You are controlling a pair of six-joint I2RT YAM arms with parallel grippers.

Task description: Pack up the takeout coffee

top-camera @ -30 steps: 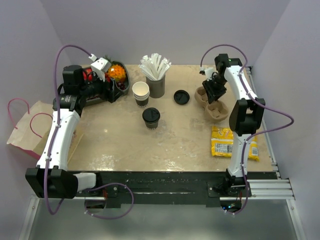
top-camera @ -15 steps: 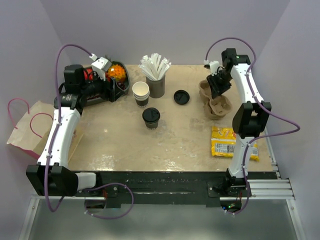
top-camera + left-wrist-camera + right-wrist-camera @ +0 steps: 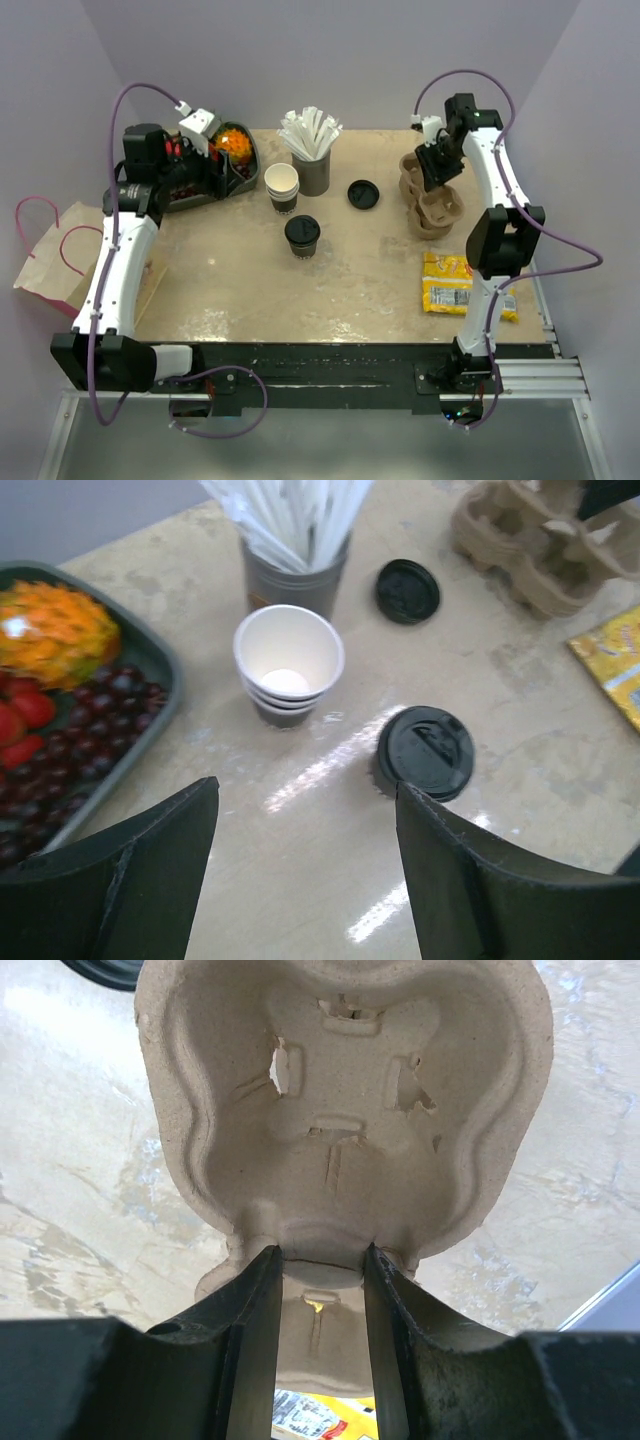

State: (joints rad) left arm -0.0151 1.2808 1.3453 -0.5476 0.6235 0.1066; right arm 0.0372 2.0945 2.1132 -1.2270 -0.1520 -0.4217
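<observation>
The takeout coffee (image 3: 302, 235) (image 3: 425, 752), a dark cup under a black lid, stands upright mid-table. My left gripper (image 3: 222, 172) (image 3: 305, 800) hovers open at the back left over the fruit tray's edge, well short of the cup, with nothing between its fingers. At the back right, my right gripper (image 3: 437, 165) (image 3: 320, 1255) is shut on the middle ridge of a moulded pulp cup carrier (image 3: 432, 205) (image 3: 345, 1110). The carrier's near end is raised off the table.
A stack of white-rimmed cups (image 3: 282, 186) (image 3: 288, 665), a grey holder of straws (image 3: 313, 160) and a loose black lid (image 3: 363, 194) stand behind the coffee. A fruit tray (image 3: 238, 150) is at the back left, a yellow snack bag (image 3: 465, 285) at the right, a paper bag (image 3: 50, 260) off the left edge.
My right gripper has drawn back and to the right with the carrier, tipping it up. The left arm has barely moved.
</observation>
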